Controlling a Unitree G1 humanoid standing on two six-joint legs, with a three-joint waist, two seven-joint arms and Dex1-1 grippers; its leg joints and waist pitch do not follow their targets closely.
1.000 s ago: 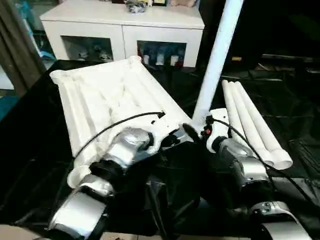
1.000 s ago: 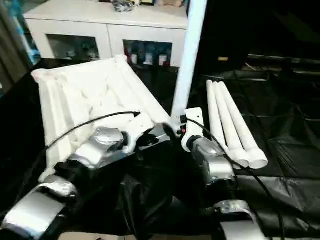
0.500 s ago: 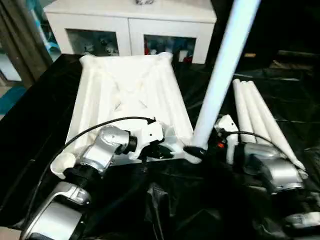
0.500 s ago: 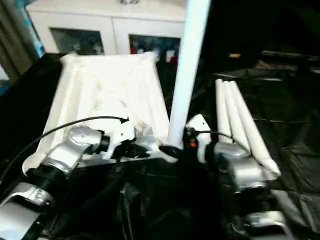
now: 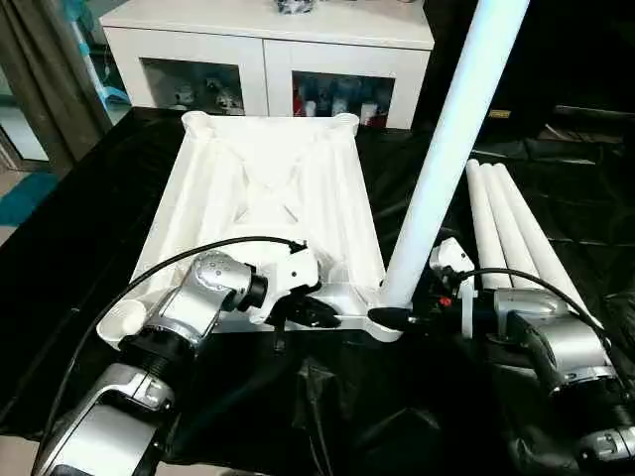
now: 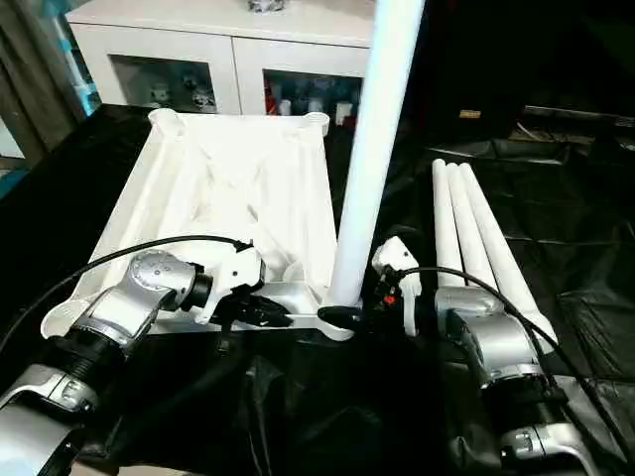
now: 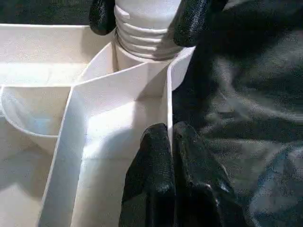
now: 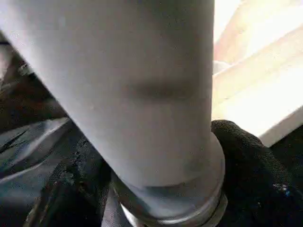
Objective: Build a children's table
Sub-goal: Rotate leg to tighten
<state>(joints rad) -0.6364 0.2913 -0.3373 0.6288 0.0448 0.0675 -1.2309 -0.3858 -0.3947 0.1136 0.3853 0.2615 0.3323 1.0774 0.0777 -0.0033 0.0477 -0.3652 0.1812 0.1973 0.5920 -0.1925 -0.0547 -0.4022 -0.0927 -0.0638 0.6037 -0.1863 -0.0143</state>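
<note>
First leg going in. The tabletop (image 5: 263,213) lies ribbed underside up on the black-draped counter (image 5: 69,248), and one white leg (image 5: 451,149) stands upright, a touch tilted, in the near corner socket (image 7: 142,52) on the robot's right. The right gripper (image 5: 397,317) has its black fingers either side of the leg's threaded base, closing around it, while the left gripper (image 7: 173,156) is pressed together, pinching the tabletop's near edge wall just beside that socket to hold it steady. The threads look only partly sunk, so I'd say the next move calls for turning the leg further down while the left keeps the top from swinging. Count: one tabletop, one leg mounted, three spare legs (image 5: 511,233) lying side by side to the right. Behind, a white glass-door cabinet (image 5: 268,59).
</note>
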